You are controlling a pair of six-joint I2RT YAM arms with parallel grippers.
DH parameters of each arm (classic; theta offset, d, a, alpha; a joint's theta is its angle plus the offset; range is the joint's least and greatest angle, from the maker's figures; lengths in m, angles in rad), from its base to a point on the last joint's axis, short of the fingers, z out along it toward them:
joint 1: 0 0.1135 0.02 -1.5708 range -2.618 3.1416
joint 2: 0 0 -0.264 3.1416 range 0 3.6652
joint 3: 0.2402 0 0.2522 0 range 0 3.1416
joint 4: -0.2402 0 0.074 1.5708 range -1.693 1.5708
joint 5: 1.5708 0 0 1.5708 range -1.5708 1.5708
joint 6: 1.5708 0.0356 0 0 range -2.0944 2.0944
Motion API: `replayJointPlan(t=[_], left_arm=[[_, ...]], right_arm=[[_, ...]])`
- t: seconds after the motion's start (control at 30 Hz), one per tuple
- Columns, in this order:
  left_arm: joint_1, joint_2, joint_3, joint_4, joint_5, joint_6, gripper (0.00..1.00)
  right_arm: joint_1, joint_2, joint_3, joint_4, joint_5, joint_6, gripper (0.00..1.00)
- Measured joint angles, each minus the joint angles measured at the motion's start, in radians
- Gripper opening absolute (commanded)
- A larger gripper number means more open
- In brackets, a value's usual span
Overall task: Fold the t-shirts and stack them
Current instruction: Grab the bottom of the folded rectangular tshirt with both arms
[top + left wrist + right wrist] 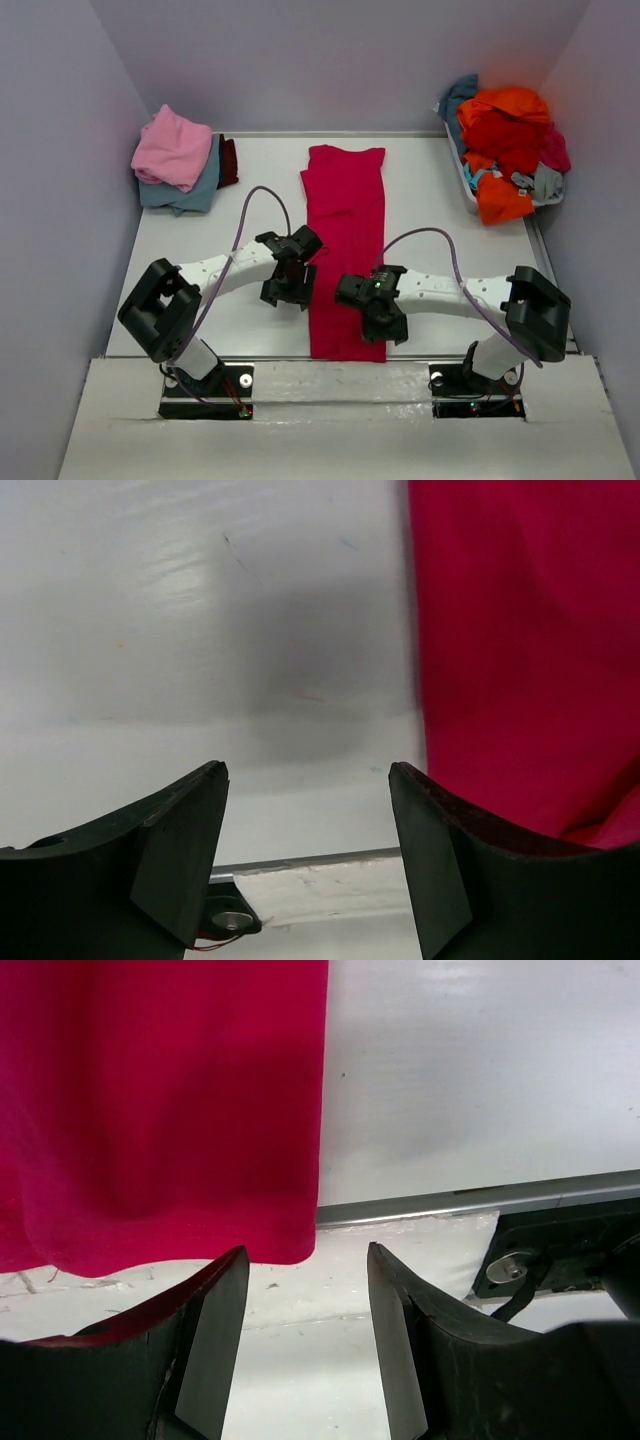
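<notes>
While the tee (345,225) lies narrow on the worktop (430,200), we see left tool (308,775) and right tool (307,1255) open, gripping nothing.

Matt magenta cloth t-shirt (345,250), smooth glossy table (150,630), matt black plastic left hand (308,770) and right hand (306,1250).

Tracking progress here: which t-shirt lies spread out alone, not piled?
The magenta-red t-shirt, lying flat as a long strip in the middle. The others sit in the folded stack far left or the heap far right.
</notes>
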Motion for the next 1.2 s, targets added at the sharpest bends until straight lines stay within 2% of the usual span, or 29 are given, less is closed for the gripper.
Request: replayJointPlan(t=[0.37, 0.8, 1.2], left_arm=[[-0.152, -0.032, -0.053, 0.013, 0.098, -0.085, 0.77], [-0.179, -0.121, -0.172, 0.053, 0.24, -0.134, 0.77], [-0.204, -0.098, -0.211, 0.18, 0.402, -0.154, 0.77]], right_arm=[[0.0, -0.021, -0.143, 0.151, -0.113, -0.002, 0.54], [0.0, -0.019, -0.193, 0.235, -0.152, -0.006, 0.53], [0.0, -0.015, -0.193, 0.238, -0.148, -0.011, 0.52]])
